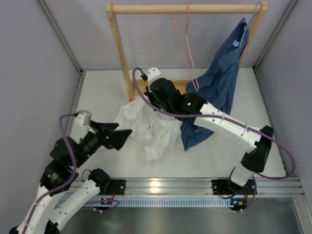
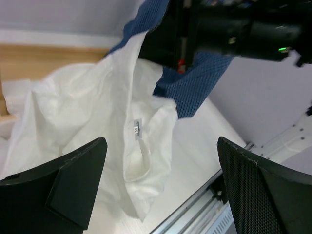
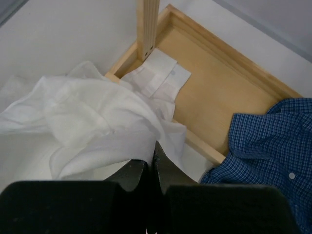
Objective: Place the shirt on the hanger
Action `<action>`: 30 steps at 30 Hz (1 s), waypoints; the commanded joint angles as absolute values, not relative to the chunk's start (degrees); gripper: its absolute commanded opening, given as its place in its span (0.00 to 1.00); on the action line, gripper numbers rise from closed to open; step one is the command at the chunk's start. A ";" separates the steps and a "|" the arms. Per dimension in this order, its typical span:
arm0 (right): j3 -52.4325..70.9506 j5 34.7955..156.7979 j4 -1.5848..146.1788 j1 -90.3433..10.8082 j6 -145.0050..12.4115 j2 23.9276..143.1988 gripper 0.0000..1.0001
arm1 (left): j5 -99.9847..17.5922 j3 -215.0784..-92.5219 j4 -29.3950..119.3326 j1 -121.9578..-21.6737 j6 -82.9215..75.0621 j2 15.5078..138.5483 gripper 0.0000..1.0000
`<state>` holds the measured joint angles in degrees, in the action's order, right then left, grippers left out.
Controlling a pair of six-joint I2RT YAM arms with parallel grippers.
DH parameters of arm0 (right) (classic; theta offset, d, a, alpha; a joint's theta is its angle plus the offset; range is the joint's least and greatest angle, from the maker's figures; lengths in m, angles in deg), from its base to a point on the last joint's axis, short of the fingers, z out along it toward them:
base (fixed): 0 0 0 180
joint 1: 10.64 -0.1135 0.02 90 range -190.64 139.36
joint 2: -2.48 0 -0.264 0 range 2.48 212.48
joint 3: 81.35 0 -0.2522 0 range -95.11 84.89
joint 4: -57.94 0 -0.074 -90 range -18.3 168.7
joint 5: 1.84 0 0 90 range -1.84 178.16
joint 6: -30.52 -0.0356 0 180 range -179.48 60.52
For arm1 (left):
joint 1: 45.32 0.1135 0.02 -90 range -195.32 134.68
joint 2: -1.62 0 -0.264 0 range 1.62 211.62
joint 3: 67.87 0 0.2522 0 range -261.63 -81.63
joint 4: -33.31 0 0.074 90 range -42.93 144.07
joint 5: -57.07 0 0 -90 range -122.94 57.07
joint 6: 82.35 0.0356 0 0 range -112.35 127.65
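Note:
The white shirt (image 1: 146, 129) lies crumpled in the middle of the table, and it also shows in the left wrist view (image 2: 87, 107) and the right wrist view (image 3: 87, 112). My right gripper (image 1: 152, 103) (image 3: 155, 148) is shut on a fold of the shirt at its far edge and holds that part raised. My left gripper (image 1: 122, 134) (image 2: 162, 144) is open and empty, just left of the shirt and pointing at it. The pink hanger (image 1: 187, 48) hangs from the wooden rail at the back, apart from both grippers.
A wooden rack (image 1: 185, 8) stands at the back; its base tray (image 3: 219, 83) lies just beyond the shirt. A dark blue checked shirt (image 1: 219, 87) hangs on the rack's right side and drapes to the table beside the white shirt. A metal rail (image 1: 165, 185) runs along the near edge.

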<state>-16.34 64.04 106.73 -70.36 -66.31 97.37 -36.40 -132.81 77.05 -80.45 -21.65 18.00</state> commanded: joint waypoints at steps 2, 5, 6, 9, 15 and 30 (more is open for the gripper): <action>-11.01 66.18 104.06 -72.25 -69.59 94.78 0.00 | -37.09 -129.18 75.29 -80.56 -24.08 26.58 0.98; -8.10 66.10 102.64 -71.73 -69.94 92.31 0.00 | -38.36 -127.78 73.54 -80.65 -24.69 26.32 0.98; -8.10 65.83 102.64 -71.64 -70.29 91.61 0.00 | -39.86 -126.99 71.44 -80.56 -25.13 27.36 0.98; -8.97 64.95 102.64 -71.37 -71.61 90.82 0.00 | -43.74 -124.80 67.74 -80.65 -26.71 32.19 0.97; -10.73 60.56 102.73 -70.41 -72.93 91.25 0.00 | -40.23 -119.88 65.01 -84.33 -29.08 34.06 0.85; -12.85 60.55 102.29 -69.00 -74.86 91.44 0.00 | 2.21 -118.28 61.40 -110.44 -38.58 51.62 0.56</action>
<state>-11.44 60.87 105.53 -69.36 -73.79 93.66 -12.97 -117.92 63.74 -109.70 -33.87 48.17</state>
